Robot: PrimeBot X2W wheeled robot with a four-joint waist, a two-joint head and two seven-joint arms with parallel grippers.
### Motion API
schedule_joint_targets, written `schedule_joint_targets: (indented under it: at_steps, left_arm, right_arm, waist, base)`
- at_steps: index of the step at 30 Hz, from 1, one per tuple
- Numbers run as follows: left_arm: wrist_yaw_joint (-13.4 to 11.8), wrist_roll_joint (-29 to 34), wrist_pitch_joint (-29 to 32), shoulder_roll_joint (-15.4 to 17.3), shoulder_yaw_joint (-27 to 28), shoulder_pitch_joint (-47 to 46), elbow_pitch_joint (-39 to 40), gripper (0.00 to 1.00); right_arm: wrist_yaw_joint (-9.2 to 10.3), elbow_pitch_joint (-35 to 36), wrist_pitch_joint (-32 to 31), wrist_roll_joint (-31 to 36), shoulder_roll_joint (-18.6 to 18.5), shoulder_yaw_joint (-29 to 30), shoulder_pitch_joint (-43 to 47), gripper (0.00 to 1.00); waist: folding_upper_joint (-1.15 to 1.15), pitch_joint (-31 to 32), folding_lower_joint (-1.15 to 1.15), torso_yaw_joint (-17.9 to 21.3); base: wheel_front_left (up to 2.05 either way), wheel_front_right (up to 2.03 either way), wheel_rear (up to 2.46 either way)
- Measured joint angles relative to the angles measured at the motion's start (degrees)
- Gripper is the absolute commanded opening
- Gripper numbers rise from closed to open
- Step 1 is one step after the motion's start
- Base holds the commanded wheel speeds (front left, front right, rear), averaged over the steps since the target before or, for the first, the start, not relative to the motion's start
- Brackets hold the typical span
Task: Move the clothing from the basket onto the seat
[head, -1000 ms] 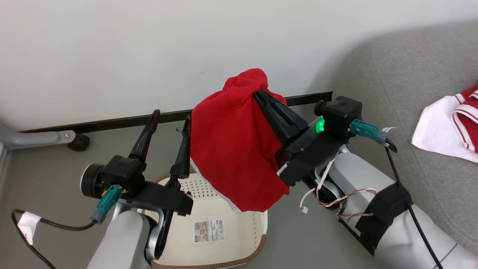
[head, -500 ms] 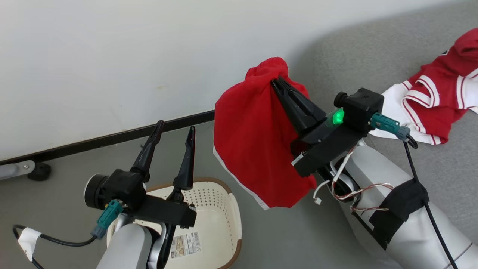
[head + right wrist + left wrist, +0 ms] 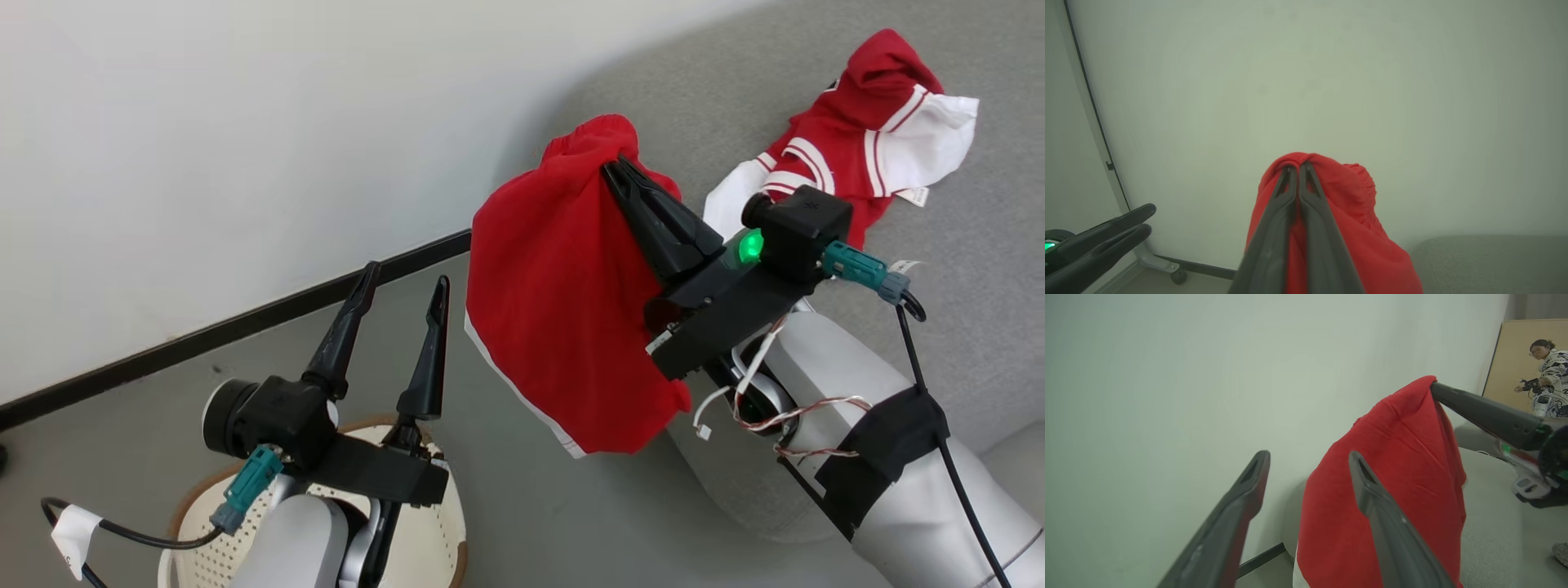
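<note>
Red garment pinched in right gripper — left gripper spread, seemingly empty.

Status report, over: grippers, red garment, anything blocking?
Right gripper shut on red garment, held up beside sofa. Left gripper open, empty, near basket. Path to sofa looks free.

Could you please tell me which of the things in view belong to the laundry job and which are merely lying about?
Part of the job:
- red garment, pinched in the right gripper
- red-and-white clothing on the sofa
- basket
- left gripper, open and empty

Just lying about:
- skirting strip
- castor
- person beside a tan board
</note>
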State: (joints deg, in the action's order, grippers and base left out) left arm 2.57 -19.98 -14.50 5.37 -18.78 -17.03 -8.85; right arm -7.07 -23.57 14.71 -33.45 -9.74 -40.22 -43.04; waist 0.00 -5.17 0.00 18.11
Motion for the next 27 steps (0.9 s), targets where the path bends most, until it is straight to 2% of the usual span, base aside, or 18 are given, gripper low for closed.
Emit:
schedule_joint_targets:
  at_steps: [9, 15, 19, 27]
  left_arm:
    - [0.5, 0.4, 0.0, -0.6, -1.0, 0.2, 0.6, 1.0]
    - [1.0, 0.6, 0.0, -1.2, -2.2, 0.9, 0.7, 1.0]
    - [1.1, 1.6, 0.0, -1.6, -3.0, 0.8, 0.6, 1.0]
    - [1.5, 1.9, 0.0, -1.5, -3.5, 0.8, 0.4, 1.0]
  right_arm:
    - [0.0, 1.2, 0.0, 0.5, -1.6, 0.8, -0.2, 0.0]
    - [0.0, 1.6, 0.0, 1.4, -4.4, 2.6, -2.7, 0.0]
    - [0.0, 1.2, 0.0, 1.7, -7.7, 5.3, -4.9, 0.0]
    - [0.0, -1.3, 0.0, 2.7, -11.4, 9.9, -11.8, 0.0]
  waist:
    - [0.0, 0.3, 0.0, 5.3]
    - [0.0, 0.0, 0.0, 7.9]
    - [0.0, -1.0, 0.0, 8.4]
    - [0.0, -2.9, 0.0, 8.5]
  base:
    - [0.0, 0.0, 0.0]
    - [0.0, 0.0, 0.0]
    - [0.0, 0.0, 0.0]
    - [0.0, 0.0, 0.0]
